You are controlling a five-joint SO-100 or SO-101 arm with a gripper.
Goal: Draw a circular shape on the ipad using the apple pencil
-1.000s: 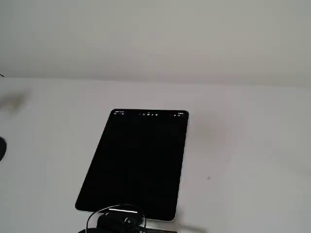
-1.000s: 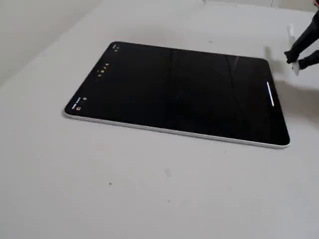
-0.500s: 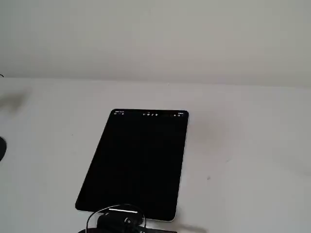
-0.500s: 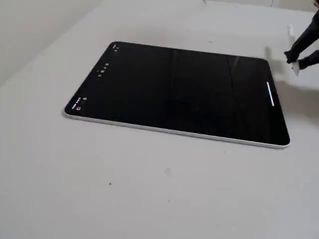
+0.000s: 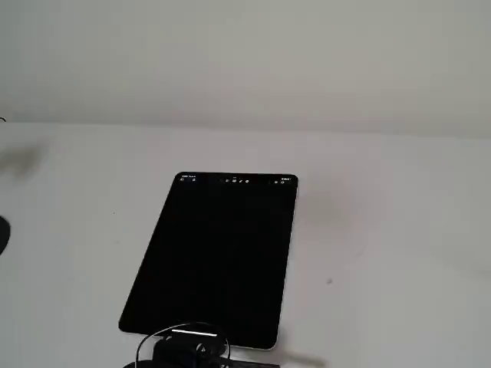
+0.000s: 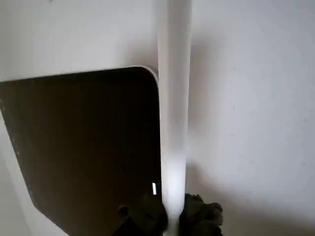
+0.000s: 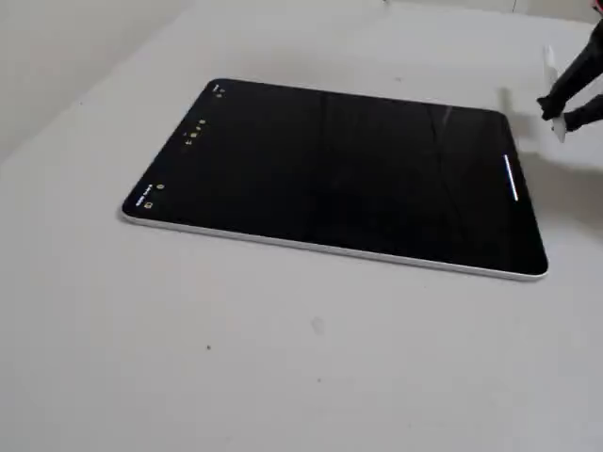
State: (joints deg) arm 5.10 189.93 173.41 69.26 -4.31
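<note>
The ipad lies flat on the white table, its screen black with a row of tiny icons along the far short side. It also shows in another fixed view and in the wrist view. No circular shape shows on the screen. My gripper is shut on the apple pencil, a white stick that runs just beside the tablet's edge and past its rounded corner, over the table. In a fixed view the gripper holds the pencil just off the tablet's near short side. The gripper is partly cut off at the bottom edge.
The white table spreads around the tablet on all sides. A dark object sits at the left edge of a fixed view. A pale wall stands behind the table.
</note>
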